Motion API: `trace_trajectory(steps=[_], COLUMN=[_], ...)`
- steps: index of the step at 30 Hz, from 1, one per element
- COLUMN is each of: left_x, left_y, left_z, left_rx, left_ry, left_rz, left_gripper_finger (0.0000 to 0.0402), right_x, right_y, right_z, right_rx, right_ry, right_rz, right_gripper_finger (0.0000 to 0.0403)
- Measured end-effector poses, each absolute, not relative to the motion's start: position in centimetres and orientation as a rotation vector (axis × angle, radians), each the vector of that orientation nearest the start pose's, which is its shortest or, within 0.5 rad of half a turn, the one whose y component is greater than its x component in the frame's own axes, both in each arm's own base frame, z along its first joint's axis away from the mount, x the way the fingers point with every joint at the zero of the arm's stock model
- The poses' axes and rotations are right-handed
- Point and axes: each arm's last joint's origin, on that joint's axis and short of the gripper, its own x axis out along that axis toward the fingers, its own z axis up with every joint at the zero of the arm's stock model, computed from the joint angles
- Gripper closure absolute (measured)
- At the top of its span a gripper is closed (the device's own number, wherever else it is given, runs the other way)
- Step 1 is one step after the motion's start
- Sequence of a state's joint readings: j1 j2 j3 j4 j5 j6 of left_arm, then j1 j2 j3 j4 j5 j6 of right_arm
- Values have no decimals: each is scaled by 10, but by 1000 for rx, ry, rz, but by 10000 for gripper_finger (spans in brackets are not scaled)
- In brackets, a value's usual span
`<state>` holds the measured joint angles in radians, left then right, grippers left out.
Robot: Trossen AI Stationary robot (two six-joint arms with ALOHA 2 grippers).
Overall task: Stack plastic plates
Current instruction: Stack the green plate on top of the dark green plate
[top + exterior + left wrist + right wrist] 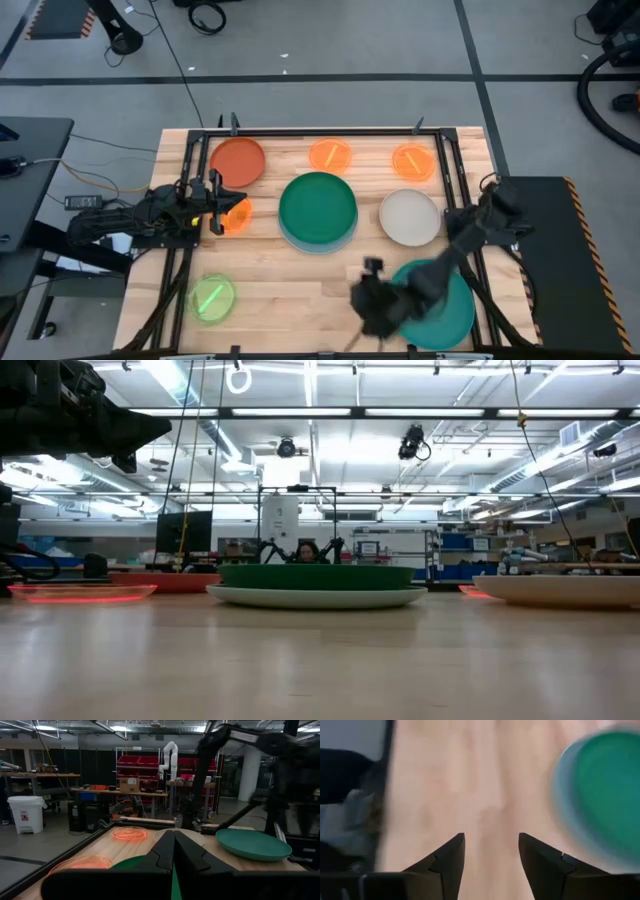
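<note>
In the high view the dark green plate lies on the light blue plate at the table's middle. The rust-red plate, two small orange plates, the beige plate and the lime green plate lie flat on the wood. My left gripper is shut and hovers by the left rim of a third orange plate. My right gripper is open above bare wood, left of the teal plate, which its arm partly covers.
A black frame runs along the table's far and side edges. Bare wood lies between the lime green and teal plates. In the low view the stacked pair sits mid-table, with the left arm high above the wood.
</note>
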<state>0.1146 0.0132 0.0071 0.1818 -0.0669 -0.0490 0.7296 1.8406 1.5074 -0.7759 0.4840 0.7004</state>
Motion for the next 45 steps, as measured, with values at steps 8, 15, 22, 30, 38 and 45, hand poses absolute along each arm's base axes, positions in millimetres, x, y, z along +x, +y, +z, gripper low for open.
trace_trajectory(steps=[8,15,22,30,38,45], left_x=[96,96,96,96,96,96], left_y=[13,13,13,13,13,13], left_z=[182,182,182,182,182,182], left_rx=[-44,-44,-44,-44,-44,-44], left_ry=[-181,-181,-181,-181,-181,-181], left_rz=[176,176,177,177,177,177], left_gripper_finger=[386,386,386,386,386,386], right_x=[259,247,258,273,271,295], right_y=[314,338,337,323,313,302], right_z=[227,194,158,138,170,249], right_rx=[309,446,451,426,339,65], right_ry=[1281,1424,1541,1584,1609,1293], right_rz=[-366,-568,-674,-760,-787,-419], right_gripper_finger=[216,215,223,296,387,387])
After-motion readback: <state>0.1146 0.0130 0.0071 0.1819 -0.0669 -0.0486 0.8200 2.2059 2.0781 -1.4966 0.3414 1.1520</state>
